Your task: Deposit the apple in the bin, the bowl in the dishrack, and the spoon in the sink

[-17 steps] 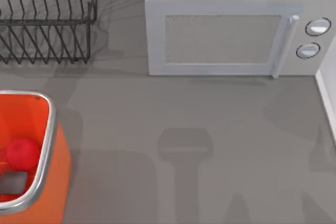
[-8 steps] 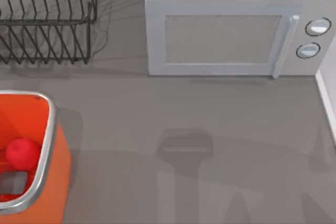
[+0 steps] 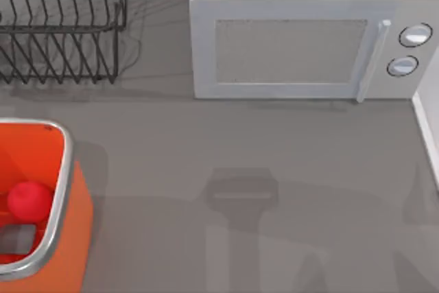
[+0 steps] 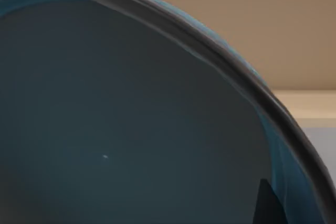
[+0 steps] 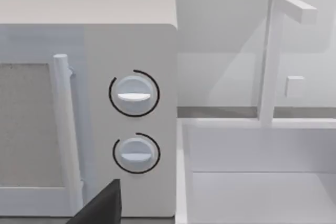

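The red apple (image 3: 29, 200) lies inside the orange bin (image 3: 65, 169) at the table's left edge. The teal-blue bowl (image 4: 131, 129) sits very close to the left wrist camera, its dark inside and rim in front of a beige wall. My left gripper is shut on it, and one dark fingertip (image 4: 265, 205) shows against the bowl's wall. The black wire dishrack (image 3: 62, 25) stands at the back left with nothing in it. The white sink (image 5: 252, 192) lies beside the microwave, and a dark part of my right gripper (image 5: 100, 208) faces it. The spoon is out of view.
A white microwave (image 3: 302, 39) fills the back middle and right, its door shut, with two knobs (image 5: 134, 95). A white faucet (image 5: 273, 51) rises behind the sink. Arm shadows fall across the grey tabletop (image 3: 240, 197).
The shadow on the table beside the bin has thinned and shifted. The apple, bin, dishrack and microwave have not moved.
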